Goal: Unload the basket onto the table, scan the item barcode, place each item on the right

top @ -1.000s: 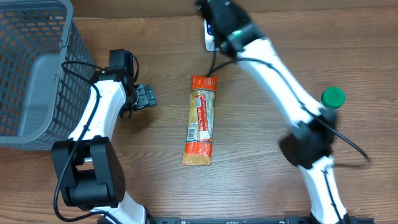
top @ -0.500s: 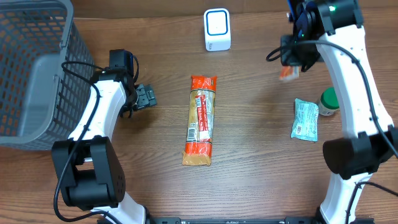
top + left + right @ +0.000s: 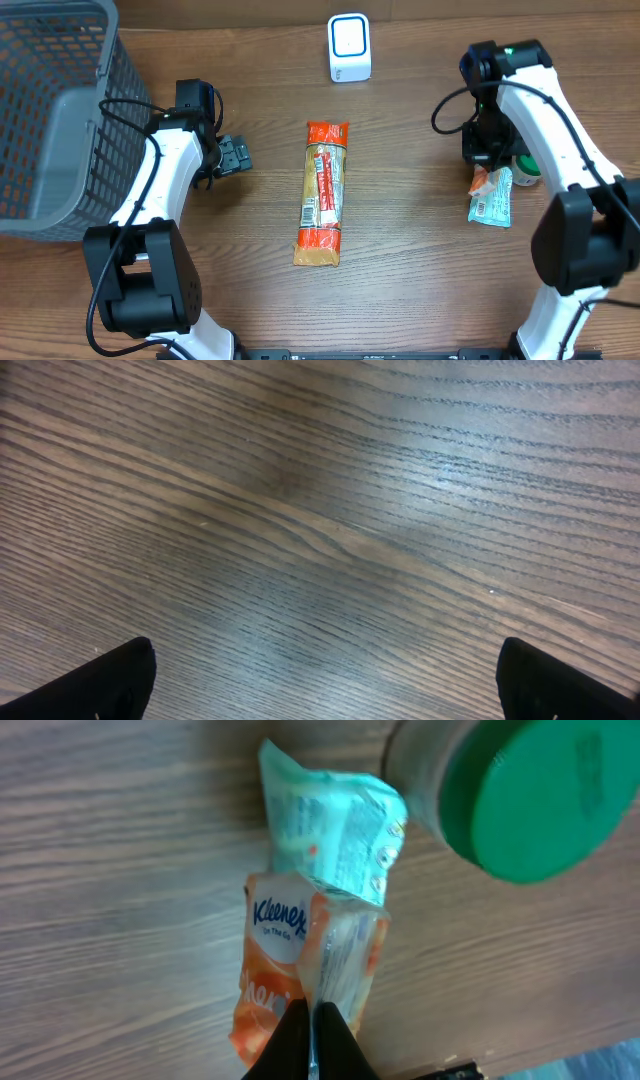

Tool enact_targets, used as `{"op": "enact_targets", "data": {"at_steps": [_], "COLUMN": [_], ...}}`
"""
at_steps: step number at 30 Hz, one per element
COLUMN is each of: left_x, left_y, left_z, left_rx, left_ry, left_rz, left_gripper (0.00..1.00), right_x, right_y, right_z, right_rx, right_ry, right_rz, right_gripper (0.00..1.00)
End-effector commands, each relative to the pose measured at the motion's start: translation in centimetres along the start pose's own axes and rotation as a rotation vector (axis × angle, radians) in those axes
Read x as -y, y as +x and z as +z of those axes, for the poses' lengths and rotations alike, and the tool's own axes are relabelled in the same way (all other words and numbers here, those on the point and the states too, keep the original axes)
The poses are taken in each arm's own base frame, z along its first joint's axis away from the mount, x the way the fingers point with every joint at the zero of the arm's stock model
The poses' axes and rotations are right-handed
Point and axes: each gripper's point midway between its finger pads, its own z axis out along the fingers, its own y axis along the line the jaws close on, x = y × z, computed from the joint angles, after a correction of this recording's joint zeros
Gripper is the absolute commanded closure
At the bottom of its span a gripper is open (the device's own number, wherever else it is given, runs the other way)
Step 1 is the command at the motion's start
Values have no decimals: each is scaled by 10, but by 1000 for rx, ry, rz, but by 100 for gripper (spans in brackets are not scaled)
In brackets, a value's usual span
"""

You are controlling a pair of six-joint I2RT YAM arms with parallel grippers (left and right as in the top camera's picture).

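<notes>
My right gripper (image 3: 487, 165) is shut on a small orange Kleenex tissue pack (image 3: 481, 181), pinching its thin plastic edge. In the right wrist view the gripper (image 3: 313, 1030) holds the orange pack (image 3: 275, 950) low over the table, its far end overlapping a teal tissue pack (image 3: 330, 830). The white barcode scanner (image 3: 349, 47) stands at the back centre, well away from the pack. My left gripper (image 3: 235, 155) hangs open at the left over bare wood, its fingertips (image 3: 110, 680) wide apart with nothing between them.
A long orange snack package (image 3: 323, 192) lies in the middle of the table. A green-lidded jar (image 3: 527, 170) stands right beside the teal pack (image 3: 493, 200). A grey wire basket (image 3: 50, 110) fills the far left.
The right arm swung from the scanner at the back to the right side and came down with the orange pack beside the teal pack. The left arm stayed still.
</notes>
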Motion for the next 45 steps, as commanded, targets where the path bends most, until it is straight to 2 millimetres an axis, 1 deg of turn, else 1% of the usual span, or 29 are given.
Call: {"op": "enact_targets", "data": {"at_steps": [1, 3, 10, 16, 18, 21, 23, 24, 26, 28, 31, 33, 34, 36, 38, 43, 45], "left_x": [-1, -1, -1, -1, -1, -1, -1, -1, -1, -1, -1, -1, -1, -1, -1, -1, -1], "left_y": [-1, -1, -1, -1, -1, -1, -1, -1, -1, -1, -1, -1, -1, -1, -1, -1, -1], "left_z": [-1, -1, -1, -1, -1, -1, -1, -1, -1, -1, -1, -1, -1, -1, -1, -1, -1], "left_rx": [4, 4, 4, 4, 4, 4, 4, 4, 4, 4, 4, 4, 4, 4, 4, 4, 4], "left_ry": [2, 2, 2, 2, 2, 2, 2, 2, 2, 2, 2, 1, 2, 2, 1, 2, 2], "left_rz": [0, 0, 0, 0, 0, -1, -1, -1, -1, -1, -1, 0, -1, -1, 0, -1, -1], "left_gripper": [0, 0, 0, 0, 0, 0, 0, 0, 0, 0, 0, 0, 0, 0, 0, 0, 0], "right_x": [20, 22, 17, 20, 20, 20, 18, 13, -7, -36, -65, -89, -107, -135, -161, -224, -246], "right_y": [1, -2, -6, -7, -6, -6, -8, -8, -9, -6, -1, 3, 7, 14, 22, 40, 46], "right_z": [-12, -7, 13, 26, 26, 26, 26, 26, 26, 21, 14, 6, -1, -12, -22, -39, -40], "right_rx": [80, 86, 96, 97, 96, 96, 101, 101, 91, 75, 68, 64, 65, 72, 89, 172, 209], "right_ry": [30, 46, 44, 74, 75, 74, 64, 34, -72, -219, -345, -444, -509, -598, -652, -699, -683], "right_rz": [66, 70, 61, 60, 60, 60, 62, 63, 59, -21, -105, -138, -171, -235, -298, -422, -437], "right_gripper": [96, 96, 95, 84, 75, 66, 64, 64, 64, 64, 64, 64, 64, 64, 64, 64, 64]}}
